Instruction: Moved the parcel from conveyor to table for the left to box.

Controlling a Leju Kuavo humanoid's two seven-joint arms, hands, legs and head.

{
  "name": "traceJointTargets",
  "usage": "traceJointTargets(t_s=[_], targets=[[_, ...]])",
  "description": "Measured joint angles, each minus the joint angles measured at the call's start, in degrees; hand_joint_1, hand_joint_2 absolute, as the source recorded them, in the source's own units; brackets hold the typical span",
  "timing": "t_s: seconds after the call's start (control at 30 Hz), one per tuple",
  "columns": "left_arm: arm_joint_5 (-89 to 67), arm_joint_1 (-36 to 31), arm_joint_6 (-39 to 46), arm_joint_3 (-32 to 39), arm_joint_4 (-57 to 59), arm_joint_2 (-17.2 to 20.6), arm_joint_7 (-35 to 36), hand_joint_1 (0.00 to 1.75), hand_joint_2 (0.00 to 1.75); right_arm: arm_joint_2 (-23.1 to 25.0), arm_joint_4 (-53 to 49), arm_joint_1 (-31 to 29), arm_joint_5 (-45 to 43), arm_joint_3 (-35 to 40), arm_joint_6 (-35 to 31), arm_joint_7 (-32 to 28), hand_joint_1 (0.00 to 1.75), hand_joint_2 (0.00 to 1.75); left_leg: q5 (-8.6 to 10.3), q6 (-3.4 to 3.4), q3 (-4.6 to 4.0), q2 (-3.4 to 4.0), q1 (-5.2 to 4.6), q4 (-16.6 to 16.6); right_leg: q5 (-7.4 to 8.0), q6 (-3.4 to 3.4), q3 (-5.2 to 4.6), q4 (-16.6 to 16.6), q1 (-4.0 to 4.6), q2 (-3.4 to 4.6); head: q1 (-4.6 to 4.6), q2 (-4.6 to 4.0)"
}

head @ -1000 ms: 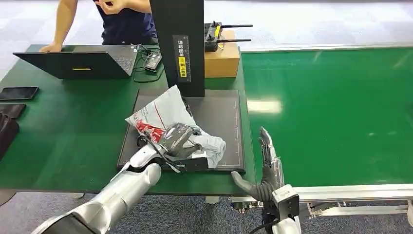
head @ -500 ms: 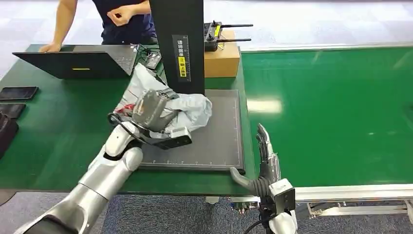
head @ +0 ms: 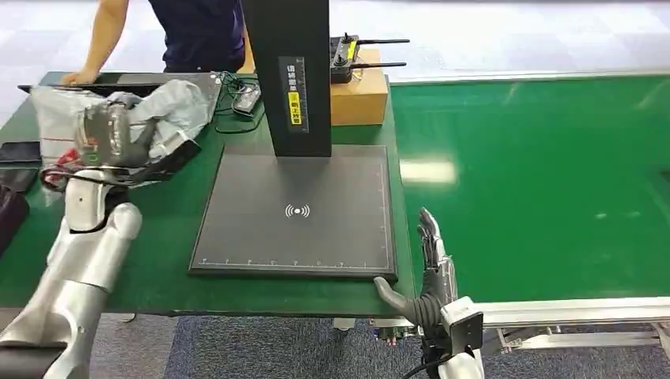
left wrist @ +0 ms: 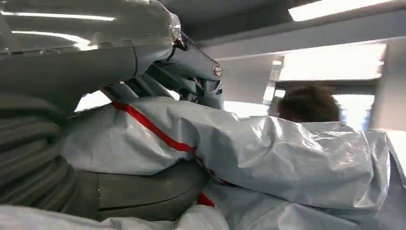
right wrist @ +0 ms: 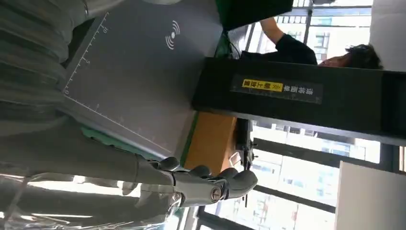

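Left hand (head: 111, 136) is gripping the parcel (head: 158, 114), a crumpled grey plastic mailer with red print, and carrying it in the upper left of the head view, above the green table (head: 166, 237). In the left wrist view the thick thumb (left wrist: 143, 194) is pressing into the bag from one side while the darker fingers (left wrist: 191, 72) are wrapping over the other, so the hold looks firm but is on loose film, not on whatever is inside.

Right hand (head: 423, 268) is holding nothing; it is standing at the lower centre of the head view with fingers straight and apart, just beside the near corner of the dark scan pad (head: 300, 209) and the edge of the green conveyor (head: 537, 174).

Risks, as I judge them:
- Parcel is hanging close over a laptop (head: 118, 79) and a phone (head: 20, 150) at the left edge. A low pass could sweep either one.
- Slack plastic is trailing toward the cables (head: 237, 95) near the black post (head: 288, 71); a snag there could tug the bag out of the grip.
- A person's arm (head: 99, 39) is leaning on the table at the top left, near the arm's reach. Contact is possible if the swing runs wide.
- No open box is visible to me, so I cannot tell where the drop point lies.
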Motion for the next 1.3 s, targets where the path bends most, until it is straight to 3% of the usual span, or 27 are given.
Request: traceJointTargets(t_s=[0.17,0.2,0.3,0.57,0.8,1.0,1.1,1.3], targets=[[-10.09,0.03,0.09,3.82,5.37,5.83,13.73,1.75,1.75,0.31,0.87,-1.14,-0.44,0.31,0.22,0.02,0.0,1.75,0.04,-0.05,-0.1,-0.03,0.03,0.0,0.0,-0.04,-0.13,0.01,0.05,-0.05,0.0,0.0],[-10.31,-0.13,0.09,3.8,6.45,6.68,15.56,0.03,1.75,0.35,1.03,-1.31,-0.55,0.33,0.22,0.04,0.0,1.75,0.07,-0.08,-0.12,-0.14,0.03,0.01,-0.03,-0.08,-0.12,0.01,0.05,-0.18,0.0,0.0],[-10.31,-0.88,-1.63,2.92,11.46,9.0,21.6,0.0,1.75,0.7,1.57,-1.81,-0.55,0.42,0.18,0.07,0.0,1.75,0.08,-0.1,-0.14,-0.14,0.04,0.01,-0.03,-0.09,-0.12,0.01,0.05,-0.17,0.0,0.0],[-9.76,-1.33,-1.73,3.49,17.35,9.94,20.09,0.0,1.75,1.07,3.93,-3.51,-0.66,0.63,0.15,0.11,0.0,1.75,0.07,-0.09,-0.15,-0.13,0.01,0.04,-0.02,-0.08,-0.12,0.0,0.02,-0.16,0.0,0.0],[0.35,-2.37,-1.21,8.81,17.72,6.61,5.04,0.0,1.75,1.4,5.14,-4.17,-0.66,0.61,0.02,0.09,0.0,1.75,0.07,-0.09,-0.13,-0.14,0.0,0.06,-0.01,-0.08,-0.13,-0.02,0.01,-0.17,0.0,0.0],[21.52,-1.17,-12.66,13.96,11.51,-0.2,-14.94,0.0,1.75,1.4,6.03,-4.21,-1.48,0.63,-1.35,0.02,0.0,1.75,0.07,-0.09,-0.12,-0.14,0.0,0.06,0.01,-0.08,-0.1,-0.02,0.0,-0.17,0.0,0.0],[30.88,2.37,-19.31,12.68,4.82,-3.15,-21.26,0.0,1.75,1.4,6.23,-4.05,-1.9,0.66,-2.01,0.02,0.0,1.75,0.06,-0.09,-0.11,-0.12,-0.03,0.06,0.01,-0.08,-0.11,-0.02,-0.04,-0.15,0.02,0.0],[38.87,11.72,-22.43,5.25,-5.5,-7.49,-28.43,0.0,1.75,1.4,6.25,-3.22,-1.68,0.37,-3.06,0.02,0.0,1.75,0.0,-0.05,-0.12,-0.1,-0.04,0.06,-0.01,-0.07,-0.13,-0.06,-0.04,-0.12,-0.02,0.0]])
